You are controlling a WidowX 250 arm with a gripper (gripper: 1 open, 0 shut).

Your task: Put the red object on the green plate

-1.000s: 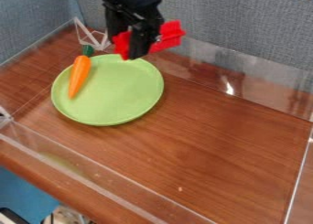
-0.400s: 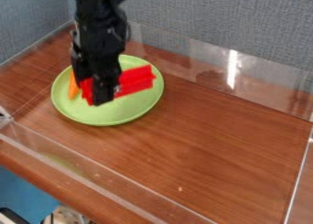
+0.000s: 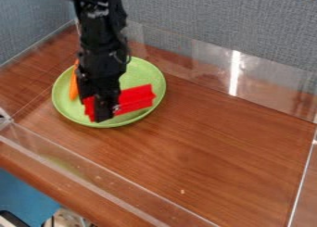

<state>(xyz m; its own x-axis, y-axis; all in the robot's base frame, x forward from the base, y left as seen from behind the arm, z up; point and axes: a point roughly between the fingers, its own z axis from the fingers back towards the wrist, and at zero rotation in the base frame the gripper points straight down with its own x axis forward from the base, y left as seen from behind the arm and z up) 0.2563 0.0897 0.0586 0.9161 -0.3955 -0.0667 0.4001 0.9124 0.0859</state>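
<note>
Since the earlier frames I had come down from above the far rim, carrying the red object low over the green plate. My gripper was clenched on the block's left end, pointing straight down, so the block would settle flat inside the rim. It seemed to touch the plate, though I could not be sure. My arm hid most of the orange carrot.

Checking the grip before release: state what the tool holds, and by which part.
The tool is shut on the red object, gripping its left end, low over the green plate.
</note>
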